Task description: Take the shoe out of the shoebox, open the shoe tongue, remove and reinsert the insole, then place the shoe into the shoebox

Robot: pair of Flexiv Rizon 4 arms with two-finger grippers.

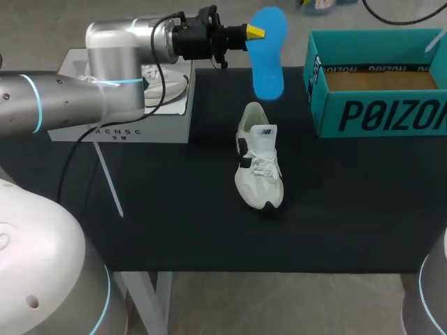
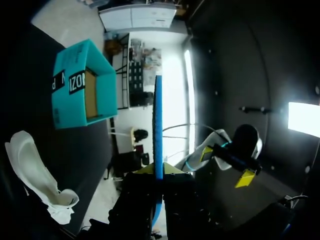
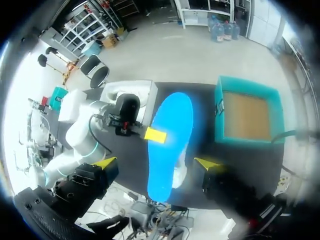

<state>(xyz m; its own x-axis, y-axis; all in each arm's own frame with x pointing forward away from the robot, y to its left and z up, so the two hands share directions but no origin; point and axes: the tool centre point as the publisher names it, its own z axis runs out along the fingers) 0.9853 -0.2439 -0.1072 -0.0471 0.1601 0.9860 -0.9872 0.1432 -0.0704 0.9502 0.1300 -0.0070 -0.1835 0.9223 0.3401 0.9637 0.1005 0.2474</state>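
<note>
Above the table (image 1: 174,209), at twelve o'clock from the white shoe (image 1: 260,157), the left gripper (image 1: 257,32) clamps the blue insole (image 1: 269,59). At two o'clock sits the open shoebox (image 1: 380,115). The right gripper (image 3: 156,163) gapes wide.

Large black capitals, a brand name, run along the teal front wall of the shoebox (image 1: 380,115). A black band inside its far wall repeats a word in small pale capitals. The left wrist view shows part of some white-on-black lettering on a wall of the shoebox (image 2: 75,82). The shoe (image 1: 258,164) bears a small dark logo on its tongue. The white box (image 1: 119,131) carries small spaced dark capitals on its front edge.
</note>
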